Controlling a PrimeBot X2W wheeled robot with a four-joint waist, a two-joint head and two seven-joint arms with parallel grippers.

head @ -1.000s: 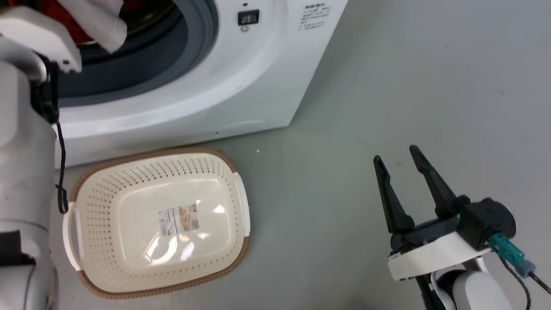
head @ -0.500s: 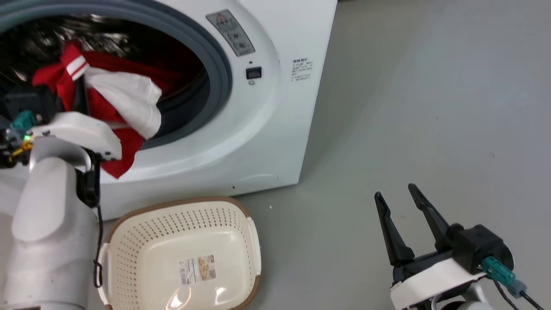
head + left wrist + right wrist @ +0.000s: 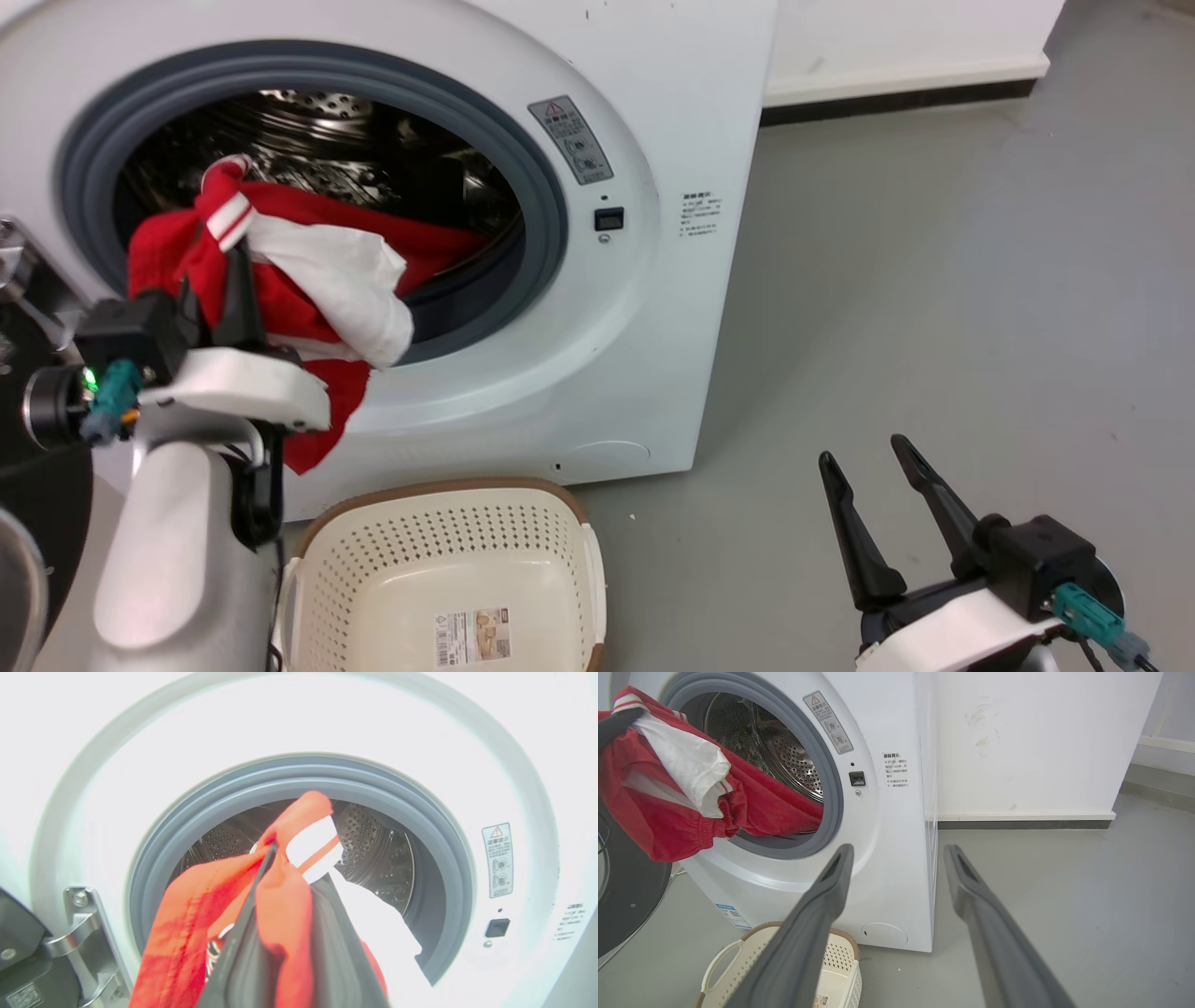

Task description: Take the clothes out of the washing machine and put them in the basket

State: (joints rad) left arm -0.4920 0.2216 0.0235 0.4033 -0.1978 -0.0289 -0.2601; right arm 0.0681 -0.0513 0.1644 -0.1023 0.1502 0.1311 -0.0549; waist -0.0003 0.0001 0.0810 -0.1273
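The clothes (image 3: 308,271), a red garment with white panels, hang out of the washing machine's (image 3: 653,140) grey-rimmed porthole and drape down its front. My left gripper (image 3: 231,257) is shut on a bunched fold of them just outside the opening. The left wrist view shows the clothes (image 3: 280,905) pinched in my left gripper (image 3: 295,865). The right wrist view shows one end of the clothes (image 3: 784,807) trailing into the drum. The cream basket (image 3: 439,490) stands on the floor below the porthole. My right gripper (image 3: 864,450) hovers open and empty over the floor, to the right.
The machine's dark door (image 3: 626,891) stands swung open at the left, with its metal hinge (image 3: 70,933) beside the porthole. A white wall with a dark baseboard (image 3: 896,89) runs behind. Grey floor (image 3: 934,280) stretches to the right of the machine.
The head camera has tilted up, bringing the whole porthole into view. My left gripper has stayed shut on the clothes and drawn them further out, so they hang lower down the machine's front.
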